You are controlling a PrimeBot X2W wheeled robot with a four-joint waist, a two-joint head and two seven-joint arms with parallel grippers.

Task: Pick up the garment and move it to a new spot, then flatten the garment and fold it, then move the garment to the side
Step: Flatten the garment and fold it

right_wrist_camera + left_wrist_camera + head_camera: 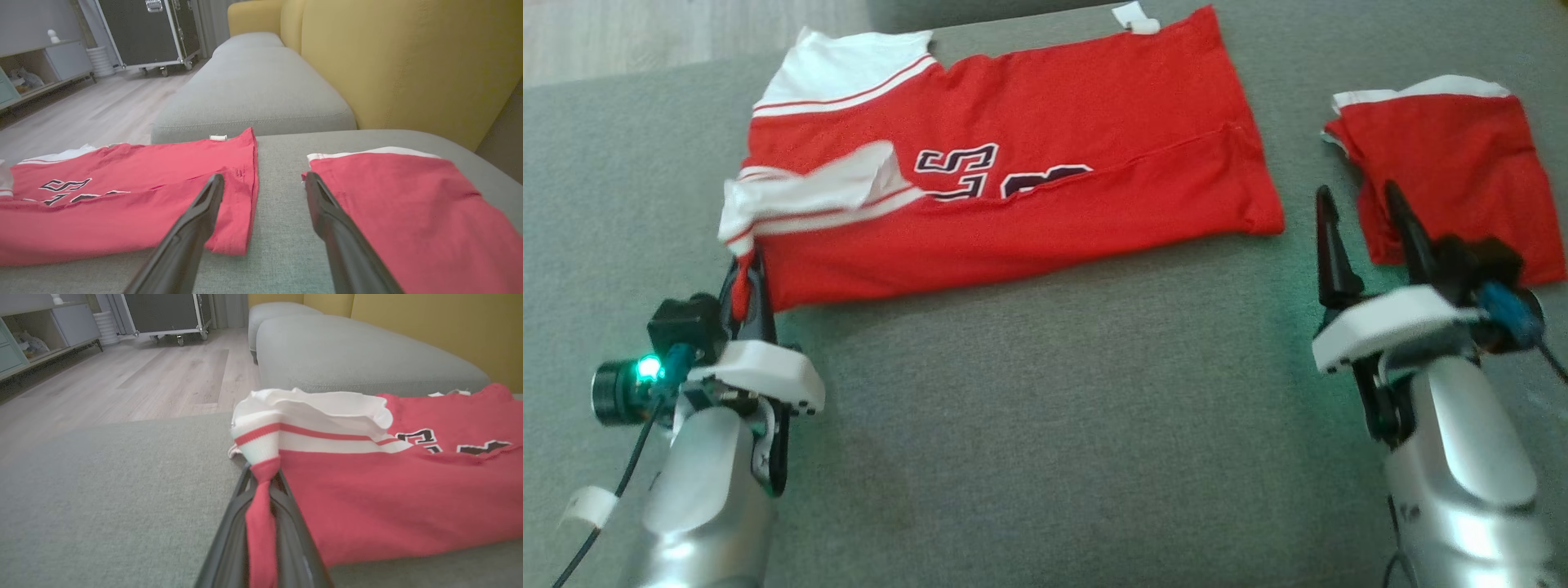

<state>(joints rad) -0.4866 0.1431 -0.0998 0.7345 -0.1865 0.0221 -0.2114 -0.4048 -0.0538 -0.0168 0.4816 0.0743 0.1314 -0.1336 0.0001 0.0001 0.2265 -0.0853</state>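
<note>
Red with white, red-striped sleeves and dark outlined lettering on its chest, the jersey [1013,188] lies spread across the far half of the grey cushion [1045,425]; its near long edge is folded up over part of the lettering, its sleeves lie toward the robot's left and its hem toward the right; the left gripper [747,273] sits at the jersey's near left corner, jaws pinched together on a strip of red cloth just below the nearer sleeve; in the left wrist view that strip runs down between the two dark fingers [294,522], and the white sleeve bunches just above their tips; the right gripper [1358,196] hovers with its jaws spread wide and nothing between them, pointing into the bare gap between the jersey's hem and a second red garment [1454,180]; that smaller piece, folded to a rough square with a white band along its far edge, lies to the right, apart from the jersey; a small white tag [1135,18] sticks out at the jersey's far right corner; beyond the cushion are another grey seat [253,90], a yellow backrest [408,61], a pale wooden floor [122,384] and a black wheeled case [143,28].
</note>
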